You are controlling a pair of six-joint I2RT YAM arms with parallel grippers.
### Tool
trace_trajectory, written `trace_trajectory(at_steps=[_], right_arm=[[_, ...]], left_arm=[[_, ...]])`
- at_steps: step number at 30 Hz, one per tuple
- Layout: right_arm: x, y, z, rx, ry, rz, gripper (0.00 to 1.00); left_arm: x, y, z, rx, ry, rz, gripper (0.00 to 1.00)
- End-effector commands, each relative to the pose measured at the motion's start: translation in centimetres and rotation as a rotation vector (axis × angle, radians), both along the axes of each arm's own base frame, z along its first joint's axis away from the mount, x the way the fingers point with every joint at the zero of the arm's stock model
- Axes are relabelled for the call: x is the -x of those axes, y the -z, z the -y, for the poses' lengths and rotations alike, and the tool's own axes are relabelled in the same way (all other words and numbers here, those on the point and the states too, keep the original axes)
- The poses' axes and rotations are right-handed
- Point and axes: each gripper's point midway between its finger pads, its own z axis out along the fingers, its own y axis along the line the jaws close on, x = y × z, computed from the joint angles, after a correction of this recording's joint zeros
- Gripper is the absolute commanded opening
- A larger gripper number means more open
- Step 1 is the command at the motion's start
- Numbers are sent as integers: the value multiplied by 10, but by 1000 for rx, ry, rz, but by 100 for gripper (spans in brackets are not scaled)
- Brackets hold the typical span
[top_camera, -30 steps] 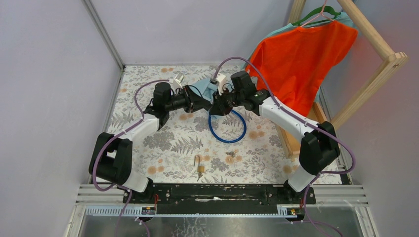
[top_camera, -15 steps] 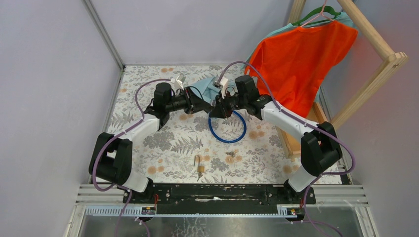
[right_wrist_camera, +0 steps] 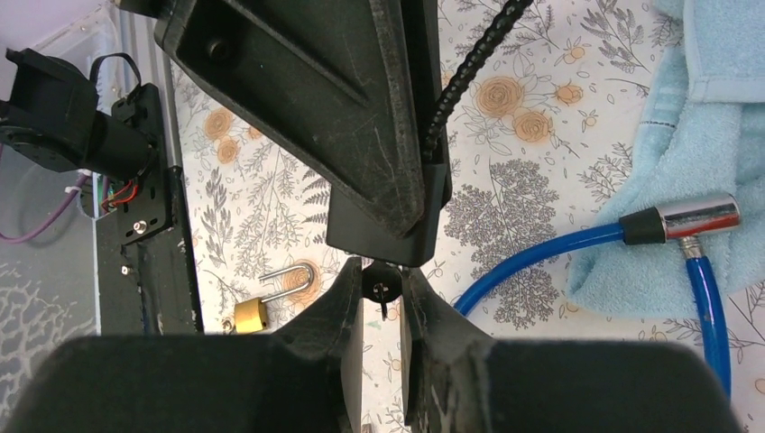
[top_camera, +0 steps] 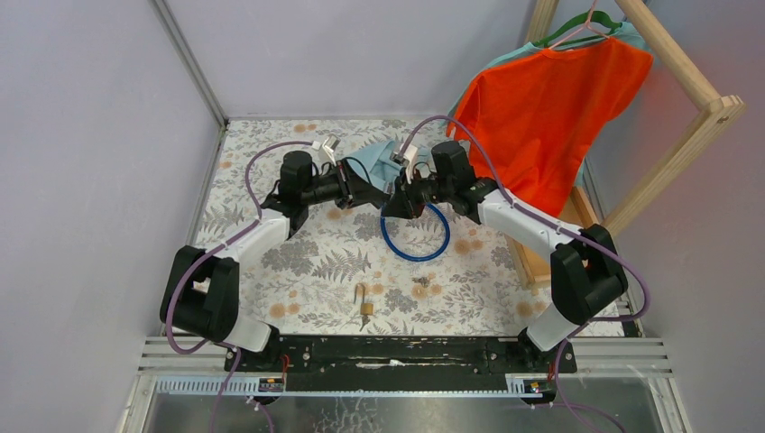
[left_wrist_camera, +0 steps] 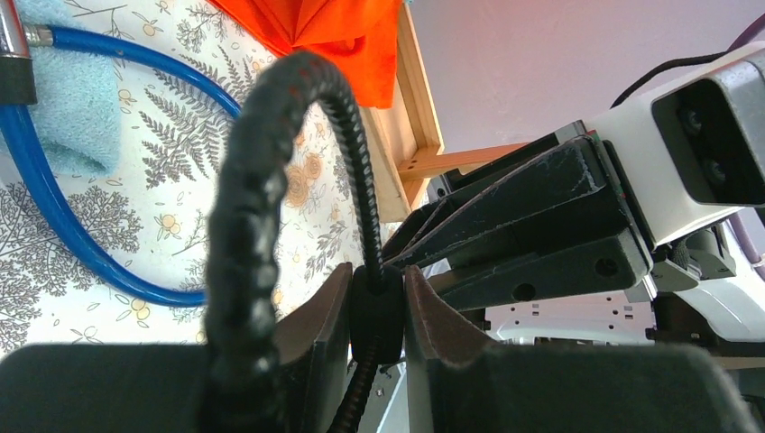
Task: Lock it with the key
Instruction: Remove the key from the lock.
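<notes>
Key (top_camera: 419, 286) is down on the table (top_camera: 298, 262), near edge, just right of the brass padlock (top_camera: 365, 305). Neither arm is near it; it lies loose and well apart from both.

Left gripper (left_wrist_camera: 377, 289): jaws almost closed, pinching a black ribbed cable (left_wrist_camera: 356, 153) at a thicker round section. The cable arcs up and over out of the fingers.

Right gripper (right_wrist_camera: 382, 271): jaws down to a narrow slot, clamped on a small black piece (right_wrist_camera: 382, 287) with a thin pin sticking out. I can't tell what that piece is, or whether it belongs to the cable.

The two grippers are tip to tip in mid-air, touching or nearly so, above the far part of the table. In the right wrist view the left one's fingertips sit directly over the right one's fingers.

Under them is a blue hose (top_camera: 415, 236) in a loop on the table, its chrome end resting on a light-blue towel (right_wrist_camera: 713, 135).

Right of that, an orange shirt (top_camera: 550, 99) hangs on a wooden rack (top_camera: 686, 72).
</notes>
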Motion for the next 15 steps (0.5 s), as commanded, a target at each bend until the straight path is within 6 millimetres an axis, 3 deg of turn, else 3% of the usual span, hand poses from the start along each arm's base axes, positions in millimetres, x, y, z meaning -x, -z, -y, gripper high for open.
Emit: trace_trajectory(at_steps=[1, 9, 15], right_arm=[[15, 25, 37, 115, 79, -80, 0], [27, 32, 35, 99, 30, -133, 0], [25, 38, 39, 120, 60, -122, 0]], left_arm=[[-40, -32, -30, -30, -166, 175, 0], [-43, -33, -31, -49, -167, 200, 0], [-41, -36, -31, -41, -162, 206, 0]])
